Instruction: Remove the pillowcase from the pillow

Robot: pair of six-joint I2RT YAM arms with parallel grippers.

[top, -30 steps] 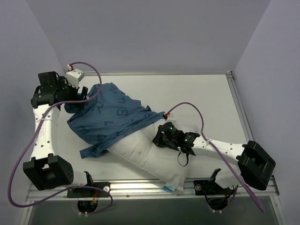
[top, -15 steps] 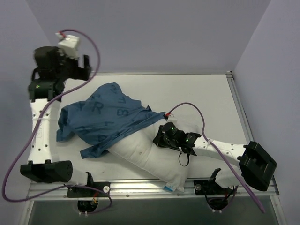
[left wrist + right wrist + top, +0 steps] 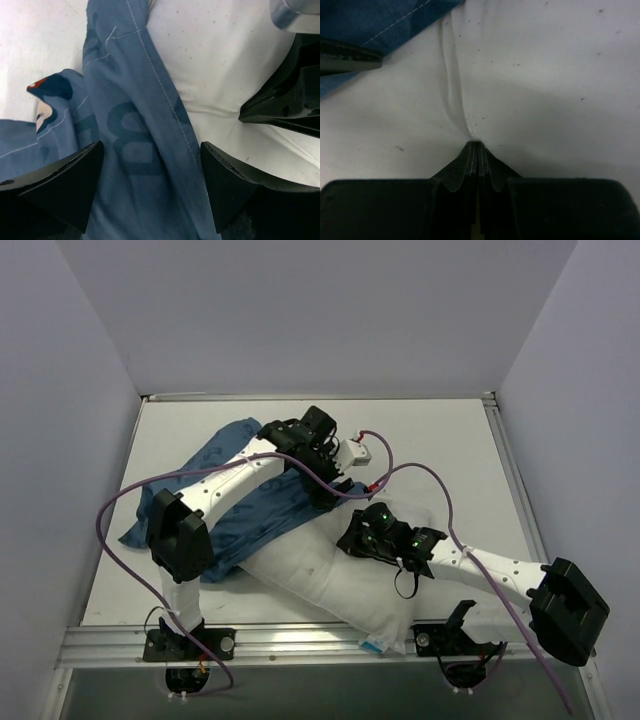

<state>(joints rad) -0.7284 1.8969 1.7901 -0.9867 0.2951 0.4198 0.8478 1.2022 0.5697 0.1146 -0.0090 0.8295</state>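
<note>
The white pillow lies slantwise across the near half of the table, its far end still inside the dark blue printed pillowcase. My left gripper hangs open over the pillowcase's stitched hem. One finger stands over blue cloth and the other at the hem's edge by bare pillow; nothing is pinched. My right gripper is shut on a pinch of pillow fabric, with creases running into its tip.
The white table is walled in by purple panels on three sides. An aluminium rail runs along the near edge, where the pillow's tagged corner rests. Purple cables loop off both arms. The two grippers are close together.
My left arm has swung from the far left corner across to the middle and now hovers over the pillowcase hem beside the right gripper. The released pillowcase has slumped flatter. The right gripper keeps its pinch.
</note>
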